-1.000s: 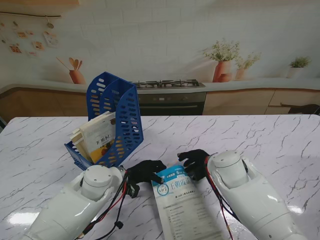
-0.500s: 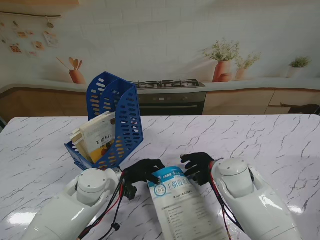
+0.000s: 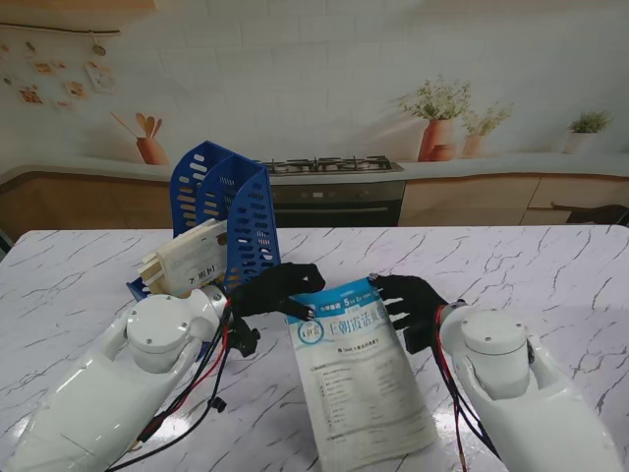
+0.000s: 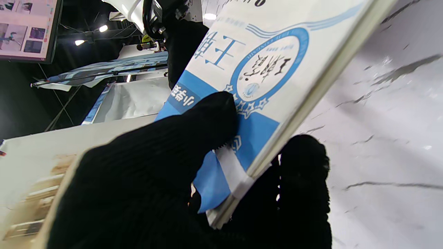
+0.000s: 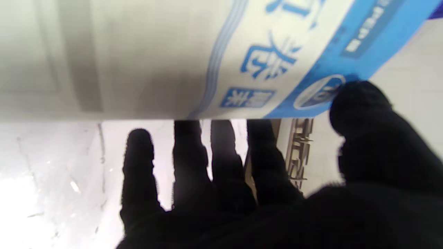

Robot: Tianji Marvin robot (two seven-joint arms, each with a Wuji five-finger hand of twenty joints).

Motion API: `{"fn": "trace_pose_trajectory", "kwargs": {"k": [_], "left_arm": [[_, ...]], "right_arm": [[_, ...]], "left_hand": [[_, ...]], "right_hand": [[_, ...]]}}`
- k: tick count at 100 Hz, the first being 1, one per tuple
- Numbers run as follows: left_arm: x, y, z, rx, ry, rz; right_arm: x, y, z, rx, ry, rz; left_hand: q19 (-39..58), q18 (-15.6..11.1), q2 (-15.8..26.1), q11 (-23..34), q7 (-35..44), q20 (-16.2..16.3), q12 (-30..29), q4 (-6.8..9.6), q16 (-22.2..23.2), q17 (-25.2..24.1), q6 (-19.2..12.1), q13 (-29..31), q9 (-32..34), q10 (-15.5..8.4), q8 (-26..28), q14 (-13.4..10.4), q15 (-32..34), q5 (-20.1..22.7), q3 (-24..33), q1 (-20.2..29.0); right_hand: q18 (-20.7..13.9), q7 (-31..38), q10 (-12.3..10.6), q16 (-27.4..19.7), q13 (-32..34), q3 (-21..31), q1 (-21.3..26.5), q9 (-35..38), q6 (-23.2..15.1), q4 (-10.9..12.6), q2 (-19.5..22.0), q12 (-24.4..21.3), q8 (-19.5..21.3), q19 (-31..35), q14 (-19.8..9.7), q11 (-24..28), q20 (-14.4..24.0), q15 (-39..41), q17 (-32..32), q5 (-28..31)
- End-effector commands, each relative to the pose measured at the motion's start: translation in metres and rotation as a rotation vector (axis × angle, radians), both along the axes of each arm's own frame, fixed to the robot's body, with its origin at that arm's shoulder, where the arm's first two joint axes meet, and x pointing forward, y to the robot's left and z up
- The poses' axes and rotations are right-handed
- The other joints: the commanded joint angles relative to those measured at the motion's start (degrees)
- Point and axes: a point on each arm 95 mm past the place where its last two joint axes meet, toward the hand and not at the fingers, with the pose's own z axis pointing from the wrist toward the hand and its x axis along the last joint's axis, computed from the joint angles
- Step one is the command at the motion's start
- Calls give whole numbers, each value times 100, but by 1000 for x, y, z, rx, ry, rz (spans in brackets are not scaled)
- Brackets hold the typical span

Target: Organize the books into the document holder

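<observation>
Marble table (image 3: 550, 275) is seen spanning the whole stand view, with a kitchen backdrop behind it at 12 o'clock.

Document holder (image 3: 251, 221), blue and perforated, is placed at roughly 10 o'clock from the table centre. At least one book (image 3: 187, 261) is already stood in it, leaning; how many are inside cannot be counted.

Blue-and-white workbook (image 3: 359, 379) is held near the table's centre, toward 6 o'clock, its far edge lifted off the marble and its near end angled down toward the robot. Whether the near end touches the table cannot be told.

Left hand (image 3: 275, 291) is clamped on the workbook's far left corner: in the left wrist view the thumb (image 4: 211, 117) is pressed on the cover and a finger is hooked beneath the edge.

Right hand (image 3: 413, 303) is part open at the far right corner; in the right wrist view the thumb (image 5: 360, 103) is seen on the cover, with the other fingers spread under it.

Progress, as judged: partly done. The workbook is grasped and raised but is not yet in the holder. Carrying it toward 10 o'clock, turning it upright and slotting it in remain.
</observation>
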Motion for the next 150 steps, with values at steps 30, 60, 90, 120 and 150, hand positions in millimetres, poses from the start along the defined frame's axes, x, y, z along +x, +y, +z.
{"fn": "trace_pose_trajectory", "kwargs": {"k": [30,60,90,120,150], "left_arm": [[14,-11,54,-7,-161,20],[21,-10,64,-1,-145,72],[24,-1,58,27,-103,104],[24,3,54,54,-138,116],[33,0,51,73,-190,99]], "right_arm": [[-4,-10,11,191,-72,100],[2,-11,11,233,-143,67],[5,-7,19,201,-360,20],[0,-1,41,41,-608,69],[-9,-1,62,-47,-745,97]], "left_hand": [[453,61,342,70,765,174,155,436,174,62,-410,432,283,-178,366,-102,397,235,307,361],[464,85,395,-37,707,186,174,398,194,-22,-393,373,233,-142,380,-84,392,151,157,404],[43,103,830,-1143,-96,321,-239,508,-11,-1136,100,-532,-522,332,-1519,266,-327,-997,-1263,596],[-1452,448,1551,-662,-3202,-23,-2598,665,-2288,-2976,498,-2162,-2325,516,-4548,653,-2289,-734,-1925,-522],[-4296,137,1554,-1744,-4603,-1473,-3306,578,-3588,-4268,538,-3578,-3756,596,-5334,785,-4291,-1184,-2938,-1211]], "right_hand": [[434,326,-179,464,662,-127,131,669,-65,55,-473,559,192,367,-256,688,434,874,299,267],[8,3081,-792,1340,1487,1624,2016,1627,-1298,-690,-1200,2172,827,1993,-789,2199,1560,3532,1535,482],[-73,2554,-709,1291,2548,2816,2567,2195,-1374,-543,-26,1928,1852,3181,-894,1965,1677,4143,2802,1420],[-462,4477,-801,2042,2550,2883,2754,1784,-2152,-728,594,3506,3670,3725,-1688,2618,2229,6092,3352,1762],[-482,4915,-920,2183,2555,2869,2805,1795,-2303,-753,692,3693,3820,3647,-1806,2642,2327,6173,3376,1891]]}}
